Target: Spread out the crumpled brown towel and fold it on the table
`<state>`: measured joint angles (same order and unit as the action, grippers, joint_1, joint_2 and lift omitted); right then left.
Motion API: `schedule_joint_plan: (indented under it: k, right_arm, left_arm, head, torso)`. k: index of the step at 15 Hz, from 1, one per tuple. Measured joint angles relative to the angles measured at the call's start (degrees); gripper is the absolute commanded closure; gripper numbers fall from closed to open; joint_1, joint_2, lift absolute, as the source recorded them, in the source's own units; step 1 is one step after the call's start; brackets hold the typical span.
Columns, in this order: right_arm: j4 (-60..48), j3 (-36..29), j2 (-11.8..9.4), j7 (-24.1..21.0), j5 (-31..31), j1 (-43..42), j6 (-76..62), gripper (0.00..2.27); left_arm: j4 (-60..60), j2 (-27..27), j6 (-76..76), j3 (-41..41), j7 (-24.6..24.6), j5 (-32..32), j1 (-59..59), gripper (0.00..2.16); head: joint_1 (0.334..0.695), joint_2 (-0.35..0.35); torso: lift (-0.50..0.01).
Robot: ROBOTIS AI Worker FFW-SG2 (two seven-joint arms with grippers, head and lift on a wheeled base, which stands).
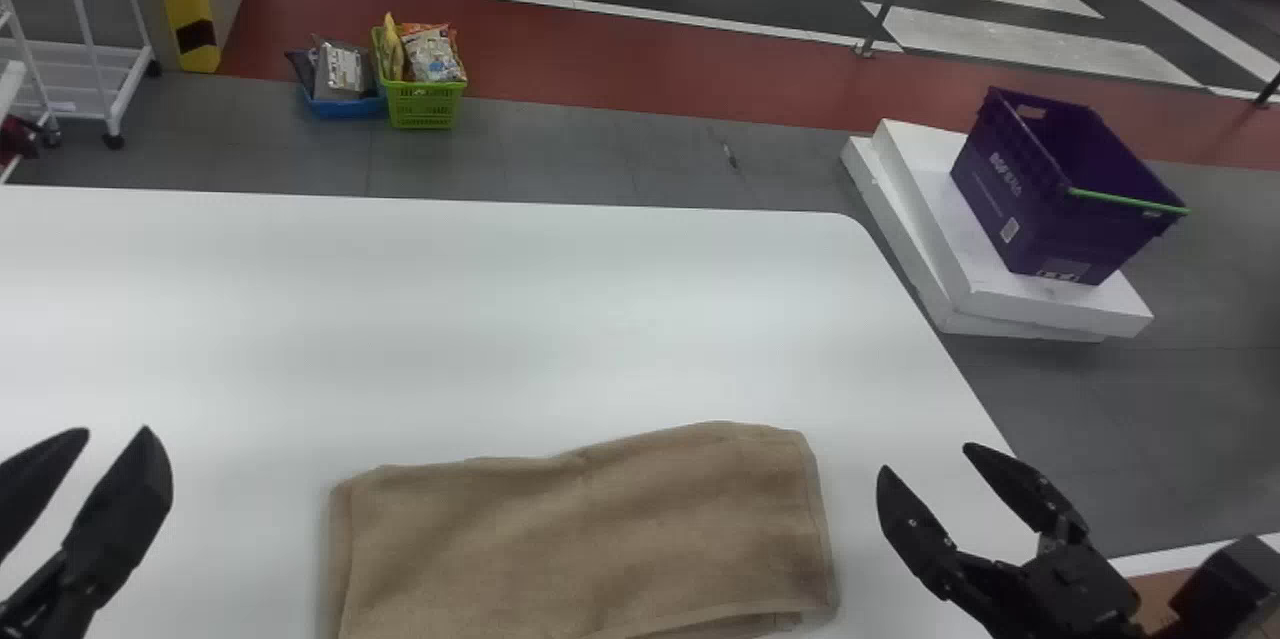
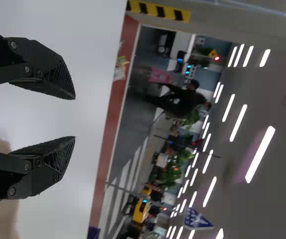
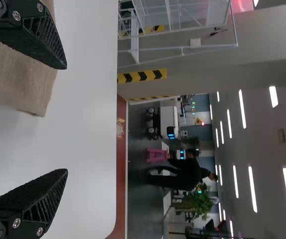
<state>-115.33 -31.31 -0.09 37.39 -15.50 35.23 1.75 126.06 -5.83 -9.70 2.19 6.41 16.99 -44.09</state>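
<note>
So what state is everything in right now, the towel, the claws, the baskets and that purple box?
Brown towel: folded over in layers, fairly flat on the table, slightly wavy.
Left claw: open, fingers apart, holding nothing.
Right claw: open, holding nothing.
Green basket: upright, packets poking above its rim.
Blue basket: loaded.
Purple box: open-topped, on white slabs.

Matt, oblong brown cloth towel (image 1: 590,529) at six o'clock; smooth, broad white table (image 1: 480,319); boxy purple crate (image 1: 1035,194), seemingly plastic
</note>
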Motion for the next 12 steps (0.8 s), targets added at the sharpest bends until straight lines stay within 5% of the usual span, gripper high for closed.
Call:
schedule_joint_plan:
  k: [2,4,8,12]
  right_arm:
    - [0.3,1.7,0.0,-3.2,1.5,0.0,-0.9,0.07]
    - [0.4,2.9,0.0,-4.4,2.9,0.0,-1.5,0.07]
    - [0.7,4.0,0.0,-6.2,4.8,-0.4,-1.6,0.07]
    - [0.7,2.9,0.0,-5.9,5.5,-0.5,-0.2,0.07]
  left_arm:
    - [-5.6,-2.0,-18.3,5.4,-9.5,-6.2,-0.4,0.68]
    - [-8.8,-3.8,-24.7,8.6,-12.3,-9.4,-1.0,0.68]
    - [-6.9,-7.4,-25.1,14.1,-21.3,-11.9,-4.4,0.68]
    - [-4.7,-9.7,-14.5,17.2,-22.8,-15.6,-4.5,0.68]
  head:
    - [0.695,-0.282]
    - [0.695,-0.309]
    - [0.695,-0.335]
    - [0.695,-0.350]
  torso:
    - [-0.127]
    - [-0.127]
    - [-0.127]
    - [-0.127]
